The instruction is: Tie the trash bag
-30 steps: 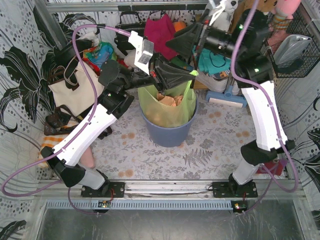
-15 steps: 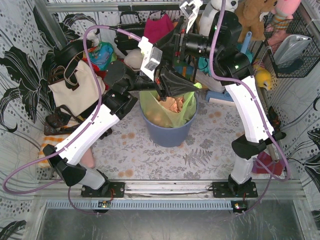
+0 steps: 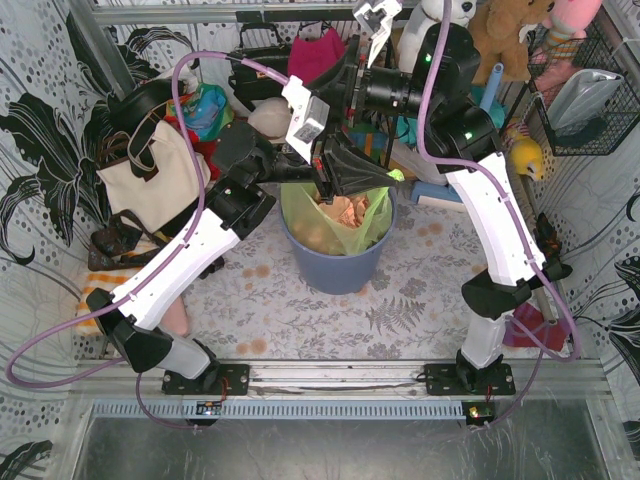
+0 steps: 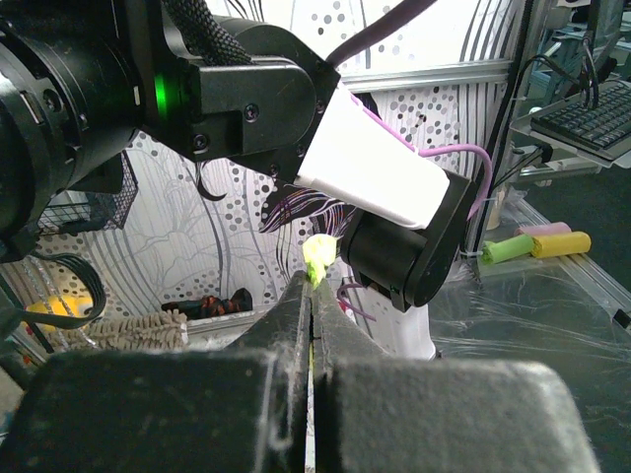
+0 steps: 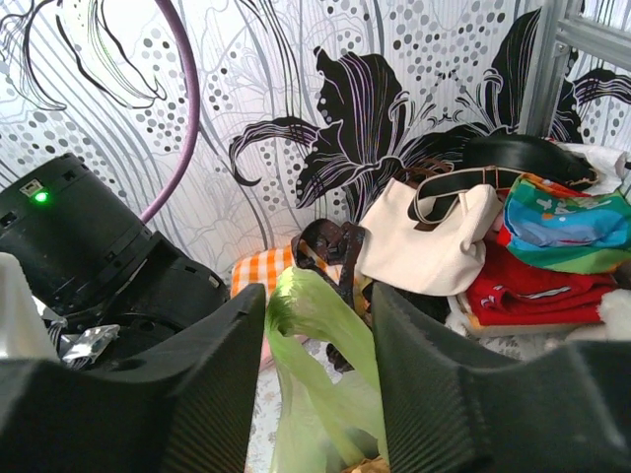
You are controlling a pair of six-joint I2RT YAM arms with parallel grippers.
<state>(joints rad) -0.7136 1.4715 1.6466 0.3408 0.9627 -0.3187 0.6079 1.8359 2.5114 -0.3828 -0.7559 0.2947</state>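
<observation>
The lime-green trash bag [image 3: 345,228] sits in the blue-grey round bin [image 3: 335,268], with tan paper scraps [image 3: 338,210] showing inside. My left gripper [image 3: 386,177] is shut on the bag's right rim. In the left wrist view [image 4: 314,281] a small green tip of the bag [image 4: 318,254] sticks out past the closed jaws. My right gripper [image 3: 335,92] is high behind the left wrist, mostly hidden in the top view. In the right wrist view [image 5: 315,292] it is open, and a raised loop of the bag [image 5: 308,313] stands between its jaws, near the left one.
A cream tote bag with black straps [image 3: 150,180] stands left of the bin and also shows in the right wrist view [image 5: 424,246]. Clothes and toys [image 3: 320,55] crowd the back. A wire basket [image 3: 590,95] hangs at the right. An orange checked cloth [image 5: 264,272] lies below.
My right arm has swung left and come in over the bin behind the left wrist. My left gripper has shifted slightly right, still holding the bag's rim.
</observation>
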